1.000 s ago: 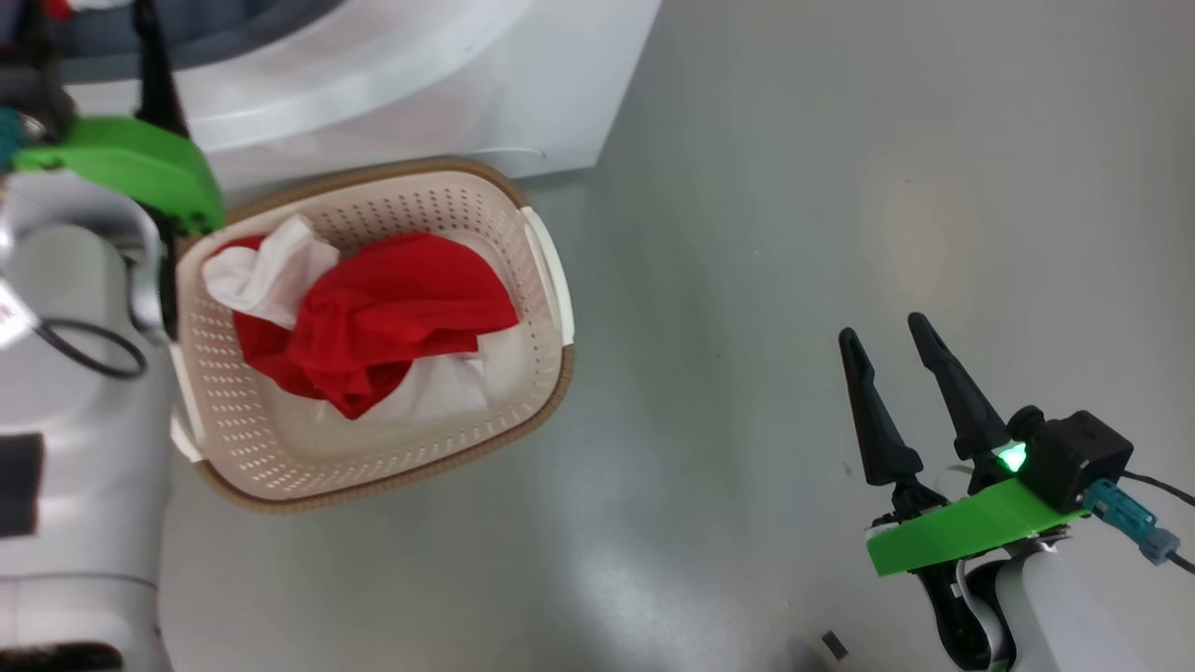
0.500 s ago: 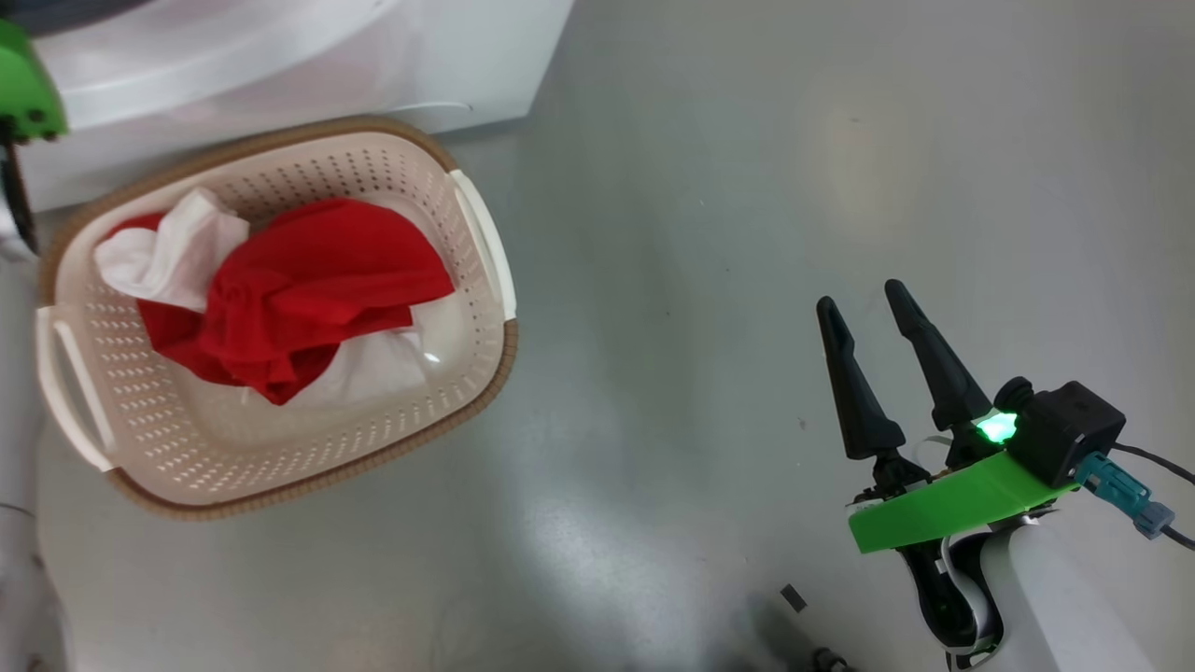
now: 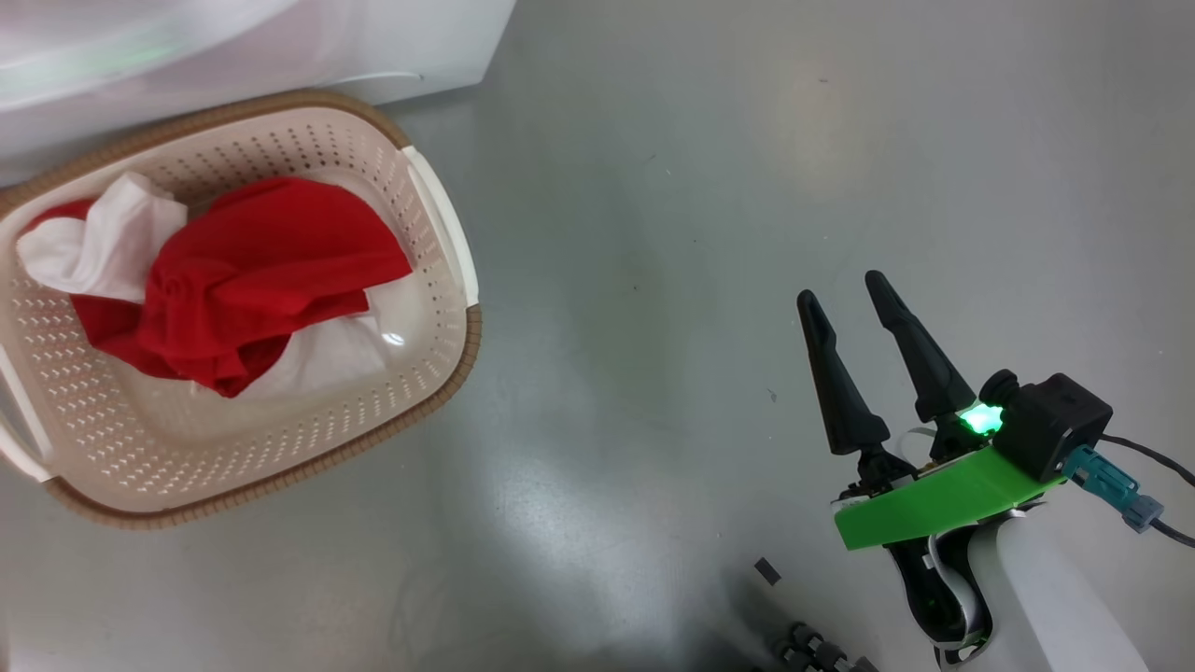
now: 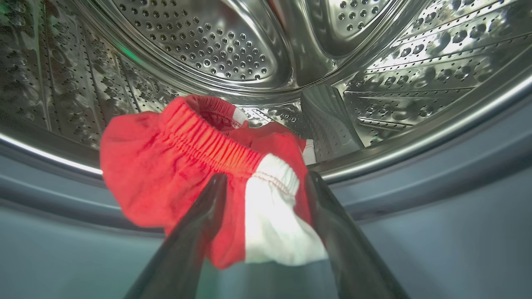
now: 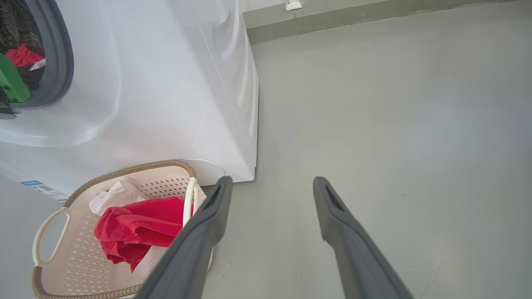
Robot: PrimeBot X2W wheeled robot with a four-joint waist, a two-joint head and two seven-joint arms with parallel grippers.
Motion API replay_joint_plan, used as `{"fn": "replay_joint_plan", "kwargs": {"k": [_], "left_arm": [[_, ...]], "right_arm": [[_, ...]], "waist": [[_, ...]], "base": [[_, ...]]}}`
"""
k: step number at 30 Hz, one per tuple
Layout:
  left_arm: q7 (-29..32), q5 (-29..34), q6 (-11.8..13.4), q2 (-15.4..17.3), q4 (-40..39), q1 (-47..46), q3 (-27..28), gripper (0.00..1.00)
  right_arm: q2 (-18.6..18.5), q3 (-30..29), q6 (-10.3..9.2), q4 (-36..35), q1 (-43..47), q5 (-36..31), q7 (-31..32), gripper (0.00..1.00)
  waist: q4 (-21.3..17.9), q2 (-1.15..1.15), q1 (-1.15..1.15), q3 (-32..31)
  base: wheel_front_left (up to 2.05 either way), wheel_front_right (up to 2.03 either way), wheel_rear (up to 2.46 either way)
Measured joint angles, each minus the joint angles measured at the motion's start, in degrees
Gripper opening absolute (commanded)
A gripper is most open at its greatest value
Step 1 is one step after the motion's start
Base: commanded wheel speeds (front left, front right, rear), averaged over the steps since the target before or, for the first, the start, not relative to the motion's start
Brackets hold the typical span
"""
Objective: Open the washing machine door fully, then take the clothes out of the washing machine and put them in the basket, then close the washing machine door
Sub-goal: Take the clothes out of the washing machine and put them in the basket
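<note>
while astride clothes (image 4: 187, 174), left gripper (image 4: 266, 175) (spread)

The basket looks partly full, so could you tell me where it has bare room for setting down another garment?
The basket is bare along its near side, between the clothes and its brown rim. Its far half is crowded with piled red and white cloth. The floor between basket and right end effector is also bare.

Bright even light (floor (image 3: 597, 523) glare, wide-angle edges)
</note>
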Motion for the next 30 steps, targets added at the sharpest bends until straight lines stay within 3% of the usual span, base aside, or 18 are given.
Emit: {"fn": "replay_joint_plan", "kwargs": {"k": [6, 8, 11, 18, 21, 30], "left_arm": [[-0.01, 0.36, 0.07, 1.19, 0.93, -1.07, -1.18, 1.00], [-0.01, 0.41, 0.07, 1.25, 0.97, -1.28, -1.44, 0.65], [-0.02, 0.41, 0.07, 1.02, 0.98, -1.41, -1.82, 0.39], [-0.07, 0.27, 0.43, 1.02, 0.81, -1.43, -2.43, 0.21], [-0.05, -0.14, 0.74, 1.19, -0.24, -1.26, -2.47, 0.00], [-0.04, -3.39, 0.74, 0.62, -7.37, 2.15, -1.62, 0.00]], "right_arm": [[0.04, 0.37, 0.00, -0.18, -0.04, 0.88, 0.00, 1.00], [0.05, 0.42, 0.00, -0.21, -0.05, 1.53, 0.00, 1.00], [0.05, 0.42, 0.00, -0.24, -0.05, 1.53, 0.00, 1.00], [0.07, 0.41, 0.00, -0.27, -0.47, 1.53, 0.00, 1.00], [0.07, 0.23, 0.00, -0.44, -1.00, 1.53, 0.00, 1.00], [0.07, -0.29, 0.00, -0.42, -0.99, 1.38, 0.00, 1.00]], "waist": [[-0.74, 0.00, 0.00, 0.41], [-0.85, 0.00, 0.00, 0.56], [-0.87, 0.00, 0.00, 0.68], [-0.77, 0.00, 0.00, 0.69], [-0.57, 0.00, 0.00, 0.58], [0.72, 0.00, 0.00, -0.19]], "base": [[0.00, 0.00, 0.00], [0.00, 0.00, 0.00], [0.00, 0.00, 0.00], [0.00, 0.00, 0.00], [0.00, 0.00, 0.00], [0.00, 0.00, 0.00]]}}
